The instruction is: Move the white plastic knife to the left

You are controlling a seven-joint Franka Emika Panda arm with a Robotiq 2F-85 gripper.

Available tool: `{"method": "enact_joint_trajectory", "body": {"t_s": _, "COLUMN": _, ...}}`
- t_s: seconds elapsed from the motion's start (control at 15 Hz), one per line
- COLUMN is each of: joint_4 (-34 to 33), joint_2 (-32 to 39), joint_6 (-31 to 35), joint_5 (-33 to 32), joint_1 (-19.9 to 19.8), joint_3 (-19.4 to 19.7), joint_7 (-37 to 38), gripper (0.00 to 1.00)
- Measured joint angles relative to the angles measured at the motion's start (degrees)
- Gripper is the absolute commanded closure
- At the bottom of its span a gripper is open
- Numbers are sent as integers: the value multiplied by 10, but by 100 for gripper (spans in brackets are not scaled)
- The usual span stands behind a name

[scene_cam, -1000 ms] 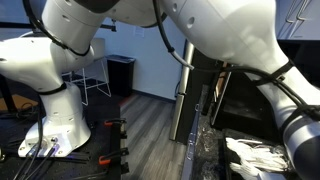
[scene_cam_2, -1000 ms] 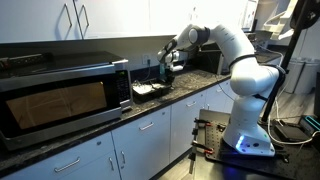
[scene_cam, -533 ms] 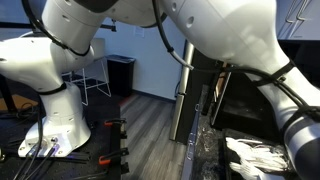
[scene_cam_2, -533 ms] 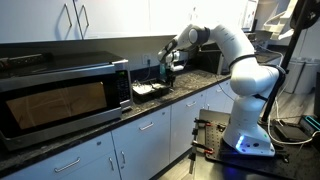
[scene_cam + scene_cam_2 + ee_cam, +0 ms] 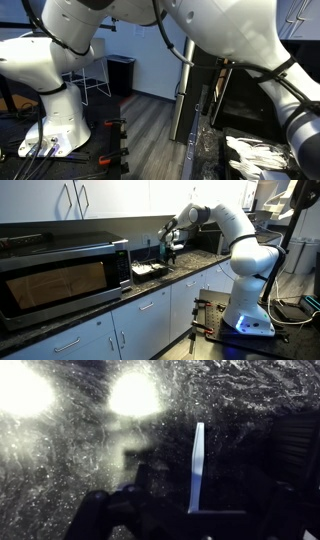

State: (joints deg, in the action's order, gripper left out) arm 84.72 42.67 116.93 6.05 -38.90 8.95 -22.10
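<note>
Tool [image 5: 170, 517]: dark shapes along the lower edge of the wrist view; the jaws are wide apart.
Knife [image 5: 196, 460]: white, flat on the surface, running straight up the frame; its lower end meets the tool's outline.
Surface [image 5: 80, 455]: dark, speckled, with two glare spots at the top.
Tray [image 5: 150, 271]: black, next to the tool, beside the microwave [image 5: 60, 278].

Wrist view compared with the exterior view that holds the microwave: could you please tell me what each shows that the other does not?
Only the wrist view clearly shows the white knife lying flat, plus two glare spots on the surface. Only the exterior view shows the microwave, the cabinets and the arm's base. Both show the hand over the dark counter.
</note>
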Motion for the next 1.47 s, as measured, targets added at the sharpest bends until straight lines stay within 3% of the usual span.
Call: {"method": "enact_joint_trajectory", "body": {"t_s": 1.47, "joint_4": 2, "joint_2": -48, "joint_6": 0, "joint_5": -20, "joint_1": 53, "joint_3": 0, "joint_7": -2, "gripper": 0}}
